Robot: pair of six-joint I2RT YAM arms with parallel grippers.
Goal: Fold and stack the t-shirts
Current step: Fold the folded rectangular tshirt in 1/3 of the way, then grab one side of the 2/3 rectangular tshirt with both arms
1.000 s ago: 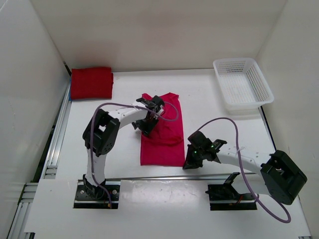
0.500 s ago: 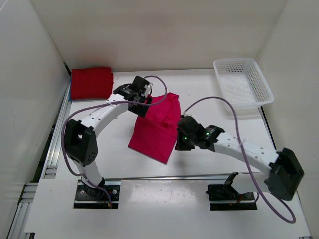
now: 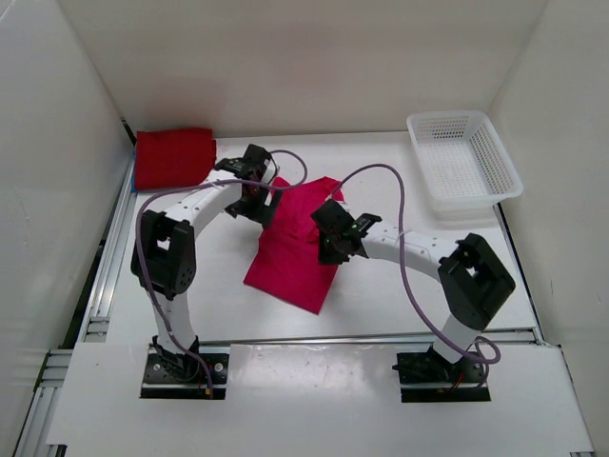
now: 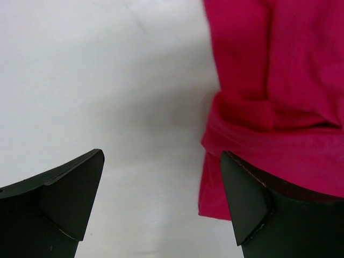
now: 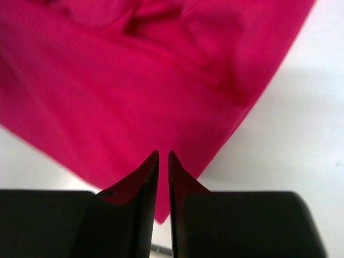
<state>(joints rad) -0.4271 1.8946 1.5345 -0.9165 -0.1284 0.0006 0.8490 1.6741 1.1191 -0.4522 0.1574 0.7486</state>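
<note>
A bright pink-magenta t-shirt (image 3: pixel 293 249) lies folded and skewed on the white table (image 3: pixel 400 286). It fills the top of the right wrist view (image 5: pixel 134 80) and the right side of the left wrist view (image 4: pixel 279 80). A dark red t-shirt (image 3: pixel 174 158) sits folded at the back left. My left gripper (image 3: pixel 259 196) is wide open at the pink shirt's upper left corner, its right finger (image 4: pixel 252 209) over the cloth edge and bare table between the jaws (image 4: pixel 161 156). My right gripper (image 3: pixel 330 238) hovers over the shirt's right edge, shut to a thin slit (image 5: pixel 163 153) with nothing pinched.
A white mesh basket (image 3: pixel 463 158) stands at the back right corner. White walls close in the table at the back and on both sides. A metal rail (image 3: pixel 105 276) runs along the left edge.
The pink shirt was swung from upright to skewed, its lower end now to the left. My left gripper lifted away from the shirt's left edge and opened wide. My right arm moved up to the shirt's right edge.
</note>
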